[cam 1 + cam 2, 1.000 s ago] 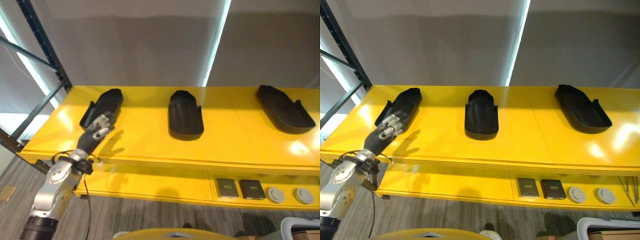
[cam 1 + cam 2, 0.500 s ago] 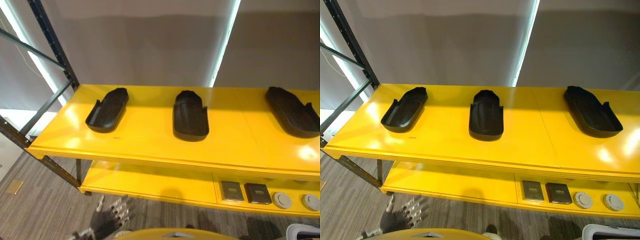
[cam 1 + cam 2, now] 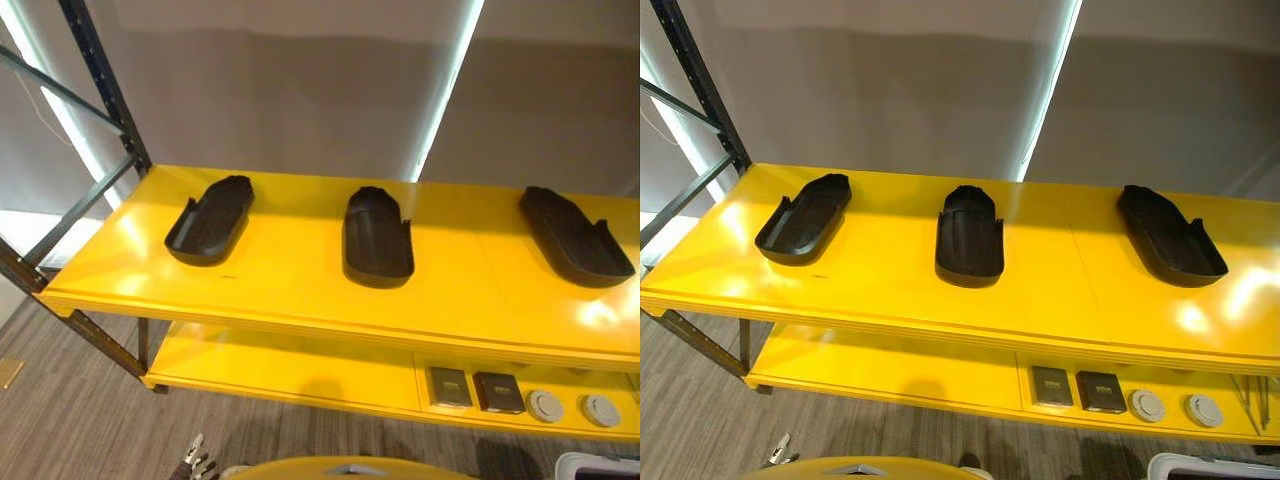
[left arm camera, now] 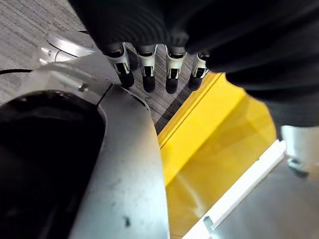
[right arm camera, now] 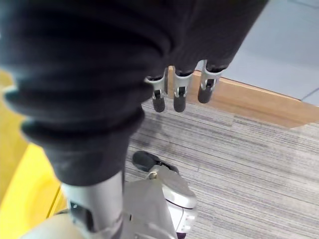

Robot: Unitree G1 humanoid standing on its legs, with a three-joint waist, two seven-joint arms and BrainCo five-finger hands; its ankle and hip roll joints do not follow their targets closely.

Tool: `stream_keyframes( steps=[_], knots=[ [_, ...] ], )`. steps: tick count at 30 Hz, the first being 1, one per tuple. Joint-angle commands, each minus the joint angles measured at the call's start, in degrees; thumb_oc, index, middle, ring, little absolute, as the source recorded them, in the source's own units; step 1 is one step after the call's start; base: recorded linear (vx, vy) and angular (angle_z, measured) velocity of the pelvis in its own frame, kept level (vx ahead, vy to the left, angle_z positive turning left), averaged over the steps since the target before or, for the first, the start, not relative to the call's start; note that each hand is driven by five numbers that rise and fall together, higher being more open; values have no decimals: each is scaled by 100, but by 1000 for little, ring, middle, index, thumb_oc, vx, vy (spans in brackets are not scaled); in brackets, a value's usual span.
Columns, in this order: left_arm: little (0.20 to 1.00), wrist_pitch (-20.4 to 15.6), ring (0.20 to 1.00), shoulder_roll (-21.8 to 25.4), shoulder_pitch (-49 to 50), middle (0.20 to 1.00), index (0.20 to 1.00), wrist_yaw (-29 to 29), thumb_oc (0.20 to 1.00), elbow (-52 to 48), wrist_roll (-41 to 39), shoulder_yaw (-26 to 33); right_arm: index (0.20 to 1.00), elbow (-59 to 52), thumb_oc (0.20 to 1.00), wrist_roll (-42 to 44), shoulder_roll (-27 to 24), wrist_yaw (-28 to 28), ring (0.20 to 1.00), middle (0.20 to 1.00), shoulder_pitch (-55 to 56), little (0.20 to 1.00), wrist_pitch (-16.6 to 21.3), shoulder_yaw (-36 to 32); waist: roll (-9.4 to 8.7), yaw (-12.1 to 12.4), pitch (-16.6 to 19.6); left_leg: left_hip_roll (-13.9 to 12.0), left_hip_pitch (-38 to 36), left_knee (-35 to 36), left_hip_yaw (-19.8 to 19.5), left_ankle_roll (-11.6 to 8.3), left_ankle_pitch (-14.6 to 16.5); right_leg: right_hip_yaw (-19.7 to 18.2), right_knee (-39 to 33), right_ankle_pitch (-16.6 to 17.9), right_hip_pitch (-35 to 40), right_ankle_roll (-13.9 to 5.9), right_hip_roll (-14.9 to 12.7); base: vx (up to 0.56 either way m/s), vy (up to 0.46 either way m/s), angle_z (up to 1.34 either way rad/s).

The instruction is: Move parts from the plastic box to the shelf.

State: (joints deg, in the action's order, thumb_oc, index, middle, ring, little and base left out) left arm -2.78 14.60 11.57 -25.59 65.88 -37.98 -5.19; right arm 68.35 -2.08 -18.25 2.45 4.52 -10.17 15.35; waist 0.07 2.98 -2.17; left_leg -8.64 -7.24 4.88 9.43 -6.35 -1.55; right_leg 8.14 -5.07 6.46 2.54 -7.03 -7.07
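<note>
Three black moulded parts lie on the yellow shelf top (image 3: 290,285): one at the left (image 3: 208,220), one in the middle (image 3: 377,238), one at the right (image 3: 575,236). My left hand (image 3: 196,461) hangs low in front of the shelf, well above the carpet; its fingers (image 4: 147,62) are straight and hold nothing. My right hand (image 5: 178,94) hangs over the grey carpet with relaxed fingers and is empty. A pale plastic box rim (image 3: 600,466) peeks in at the lower right.
The lower yellow shelf carries two dark square pieces (image 3: 448,386) (image 3: 498,392) and two grey round discs (image 3: 546,405) (image 3: 600,410). A dark steel rack upright (image 3: 100,85) stands at the shelf's left end. Wide bare gaps separate the parts on the shelf top.
My left hand has come away from the left part and dropped below the shelf top, still well above the floor. The head camera has shifted slightly.
</note>
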Motion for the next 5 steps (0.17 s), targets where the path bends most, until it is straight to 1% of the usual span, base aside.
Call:
stream_keyframes(
  steps=[1,3,5],
  knots=[
    [1000,-461,1000,15,-360,1000,1000,51,1000,-206,-73,-151,1000,241,1000,201,50,-120,1000,1000,-356,1000,62,50,-30,-7,-321,78,85,-151,135,285,176,-18,13,-258,282,-301,-213,0,0,0],
    [1000,-470,1000,5,-401,1000,1000,92,1000,-275,-152,-174,1000,247,1000,192,70,-162,1000,1000,-349,1000,81,43,-37,-24,-323,67,74,-162,157,284,183,-25,19,-262,287,-298,-210,0,0,0],
    [1000,-449,1000,-12,-452,1000,1000,291,1000,-370,15,-223,1000,236,1000,267,92,-193,1000,1000,-354,1000,48,46,-53,-34,-326,56,68,-185,175,286,193,-40,25,-266,294,-291,-200,0,0,0]
  ],
)
